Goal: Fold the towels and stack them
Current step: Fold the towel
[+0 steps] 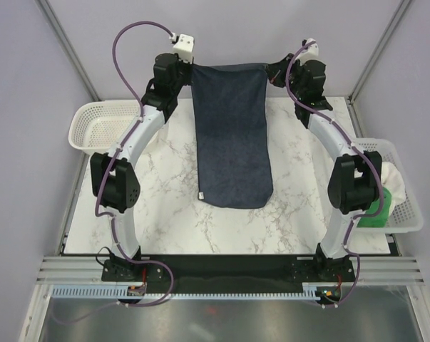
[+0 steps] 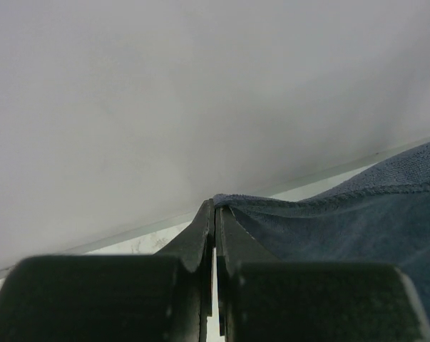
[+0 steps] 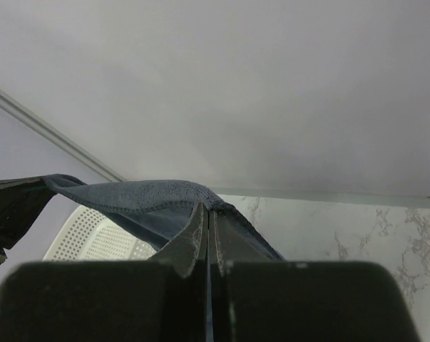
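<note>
Top external view.
- Item 1: navy towel (image 1: 232, 135). Soft terry cloth, limp, and by the look of it light.
  - It hangs from its two far corners and drapes toward you. Its near end lies on the marble table (image 1: 165, 214), with a small white tag at the near left corner.
  - Expect it to sag between any two hold points and to crease wherever you let it down. It looks neither fragile nor slippery.
  - Best hold, in my judgement: the hemmed corners, as you have it.
- Left gripper (image 1: 191, 69): pinched on the far left corner.
- Right gripper (image 1: 270, 70): pinched on the far right corner.
- Both arms arch up from their bases and reach to the far edge of the table. The far hem is drawn fairly straight between them.
- Items 2 and 3: green towel (image 1: 377, 211) and white towel (image 1: 393, 177). Both are bunched in the right basket (image 1: 408, 225), apart from your grippers.
- Left basket (image 1: 93, 117): stands at the table's left edge.

Left wrist view.
- Jaws are together, clamped on the navy towel (image 2: 343, 228) right at its corner.
- The stitched hem runs off to the right and rises slightly.
- The fingers point toward the pale back wall (image 2: 200, 92), with a strip of table showing below it.

Right wrist view.
- Jaws are together on the opposite corner, with a small fold of cloth humped over the tips.
- The hem runs left to a dark shape at the frame's edge, probably your other gripper.
- The left basket shows beneath the cloth.
</note>
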`<state>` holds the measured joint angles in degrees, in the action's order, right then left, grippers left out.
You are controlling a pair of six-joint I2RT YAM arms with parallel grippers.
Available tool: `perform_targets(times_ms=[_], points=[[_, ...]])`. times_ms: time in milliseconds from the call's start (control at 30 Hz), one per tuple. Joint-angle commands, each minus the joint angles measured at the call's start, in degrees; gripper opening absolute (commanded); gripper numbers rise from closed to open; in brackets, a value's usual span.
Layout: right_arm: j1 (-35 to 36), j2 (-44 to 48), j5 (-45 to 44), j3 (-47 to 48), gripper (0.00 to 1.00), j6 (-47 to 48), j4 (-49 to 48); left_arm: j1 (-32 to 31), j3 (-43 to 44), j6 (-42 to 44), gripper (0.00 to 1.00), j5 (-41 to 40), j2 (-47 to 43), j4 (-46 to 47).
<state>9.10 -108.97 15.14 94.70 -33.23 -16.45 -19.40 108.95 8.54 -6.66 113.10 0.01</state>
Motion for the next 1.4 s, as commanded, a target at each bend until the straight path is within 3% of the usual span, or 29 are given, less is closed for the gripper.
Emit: perform_targets(times_ms=[0,167,367,500,733,767,900,1200,1367], points=[[-1.10,-0.98,2.44,5.05,0.00,0.62,-4.82,0.33,3.82,1.84,0.02,2.26,0.54,7.01],[-2.33,-2.48,4.28,5.68,0.00,0.28,-2.90,0.41,1.46,0.43,0.02,3.93,0.81,6.67],[-2.33,0.68,7.36,-2.48,0.00,0.37,4.13,0.41,-16.64,-2.29,0.02,6.38,-9.02,6.67],[-2.25,5.50,10.00,-12.84,0.00,-1.13,5.54,0.06,-29.37,-5.45,0.02,10.70,-15.53,6.67],[-1.81,12.72,11.41,-24.02,0.00,0.36,13.89,-1.25,-39.15,-6.43,0.02,11.49,-20.28,5.61],[-1.63,13.25,11.41,-25.42,0.00,0.36,15.55,-1.95,-40.38,-7.30,0.02,14.36,-20.98,2.13],[-1.55,15.71,13.60,-32.45,0.00,0.01,18.81,-7.66,-45.30,-6.86,0.02,8.17,-24.41,-3.42],[-1.02,23.00,11.76,-41.76,0.00,3.79,25.94,-11.27,-55.13,-16.69,0.02,7.19,-30.38,-6.87],[-0.93,28.71,11.85,-45.65,0.00,4.93,27.16,-15.41,-56.92,-17.06,0.02,1.20,-33.11,-8.53]])
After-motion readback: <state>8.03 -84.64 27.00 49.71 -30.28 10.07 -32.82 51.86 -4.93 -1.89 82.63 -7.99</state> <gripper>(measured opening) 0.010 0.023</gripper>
